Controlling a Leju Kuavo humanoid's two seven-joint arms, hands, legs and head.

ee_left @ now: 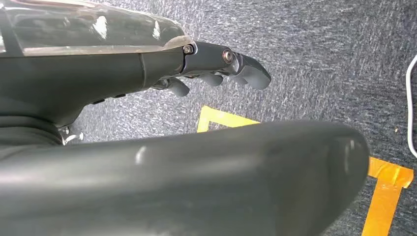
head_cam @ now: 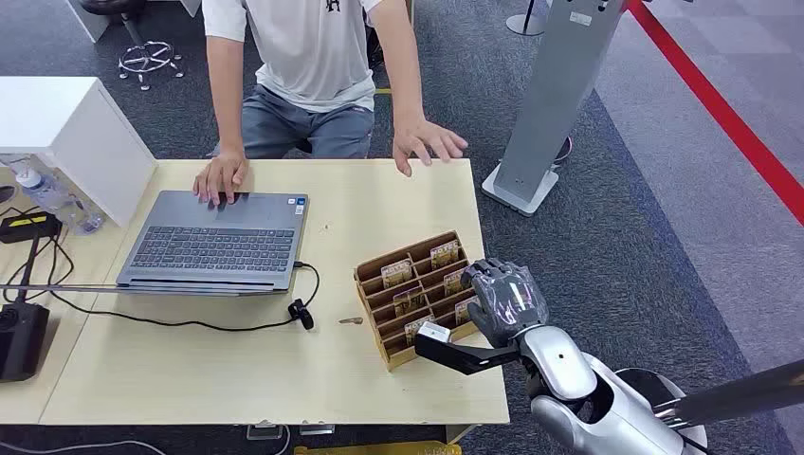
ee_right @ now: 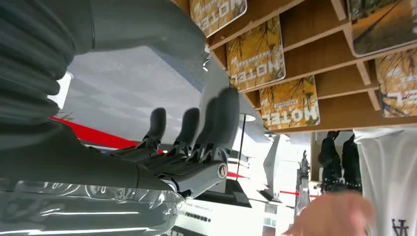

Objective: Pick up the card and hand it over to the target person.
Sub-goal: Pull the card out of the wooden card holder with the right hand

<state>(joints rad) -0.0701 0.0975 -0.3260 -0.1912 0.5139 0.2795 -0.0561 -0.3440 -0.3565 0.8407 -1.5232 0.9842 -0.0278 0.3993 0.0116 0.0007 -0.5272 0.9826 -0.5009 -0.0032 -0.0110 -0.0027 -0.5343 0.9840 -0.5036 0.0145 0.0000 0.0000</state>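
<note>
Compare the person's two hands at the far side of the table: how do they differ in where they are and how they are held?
One hand rests on the open laptop, fingers close together on its back edge. The other hand is raised over the bare table edge, fingers spread, touching no device. Both are palm down, away from the card holder.

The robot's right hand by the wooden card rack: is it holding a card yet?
No. The right hand is beside the rack, fingers extended and empty; cards sit in their slots.
</note>
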